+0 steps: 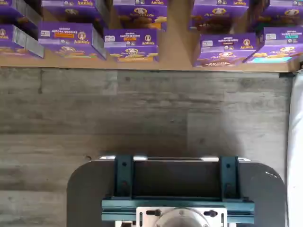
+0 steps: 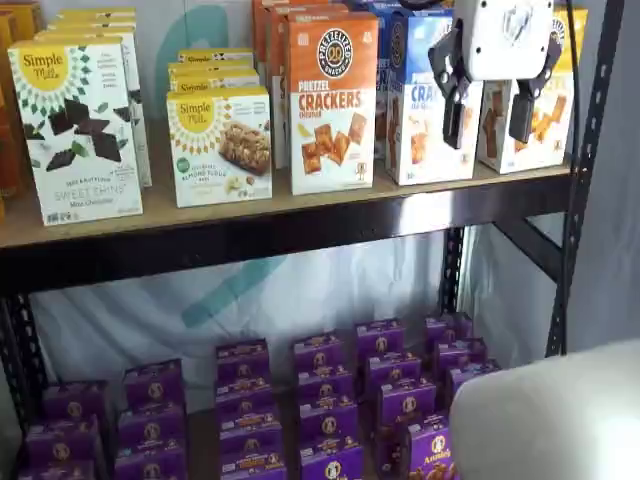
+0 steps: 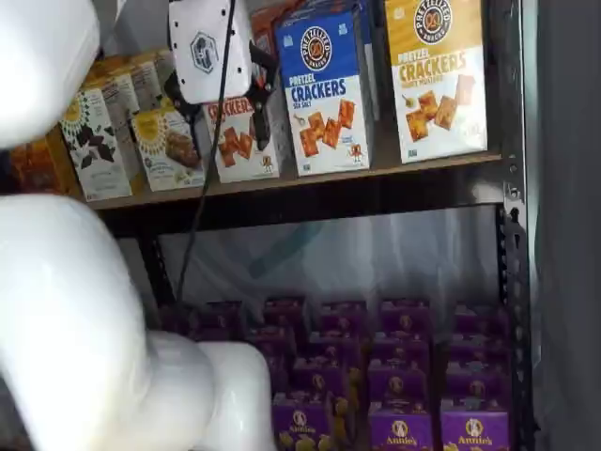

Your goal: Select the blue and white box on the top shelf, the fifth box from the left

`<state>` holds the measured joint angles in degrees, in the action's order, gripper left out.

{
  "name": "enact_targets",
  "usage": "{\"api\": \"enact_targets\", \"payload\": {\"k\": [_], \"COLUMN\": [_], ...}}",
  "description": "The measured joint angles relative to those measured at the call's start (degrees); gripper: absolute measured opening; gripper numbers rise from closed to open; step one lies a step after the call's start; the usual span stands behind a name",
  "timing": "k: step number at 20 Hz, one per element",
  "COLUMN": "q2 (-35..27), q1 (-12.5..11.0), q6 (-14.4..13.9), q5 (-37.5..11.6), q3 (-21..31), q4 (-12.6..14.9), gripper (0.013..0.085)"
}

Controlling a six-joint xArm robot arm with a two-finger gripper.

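The blue and white box [image 2: 418, 105] stands on the top shelf [image 2: 300, 203], between an orange-fronted carton and a yellow-topped one. It also shows in a shelf view [image 3: 325, 94], on the shelf board [image 3: 310, 178]. My gripper [image 2: 488, 112] hangs in front of the shelf with a plain gap between its black fingers, open and empty. In one shelf view it sits just right of the box's front, before the yellow-topped carton. In a shelf view the gripper [image 3: 218, 105] lies left of the box, before the orange carton. The wrist view does not show the box.
The orange Pretzel Crackers carton [image 2: 332, 100], the yellow-topped carton [image 3: 438, 75] and Simple Mills boxes [image 2: 78, 125] share the shelf. Small purple boxes [image 2: 325, 400] fill the level below, also in the wrist view [image 1: 130, 45]. A black upright [image 2: 582, 170] stands at the right. My white arm [image 3: 66, 310] fills the foreground.
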<state>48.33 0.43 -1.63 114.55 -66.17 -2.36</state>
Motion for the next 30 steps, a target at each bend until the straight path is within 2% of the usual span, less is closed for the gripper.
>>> {"api": "enact_targets", "payload": {"k": [3, 8, 14, 21, 30], "q2": [2.29, 2.31, 2.21, 1.01, -6.52], "q1": [-3.3, -3.54, -1.98, -0.16, -2.01], "q6": [1.95, 2.22, 1.43, 0.9, 2.81], "q5": [-3.7, -4.26, -5.58, -11.85, -16.07], "q3": [2.08, 2.29, 2.83, 2.68, -3.21], "q4": [-3.57, -3.94, -2.06, 2.33, 3.64], "gripper": [0.085, 0.085, 0.085, 0.085, 0.085]}}
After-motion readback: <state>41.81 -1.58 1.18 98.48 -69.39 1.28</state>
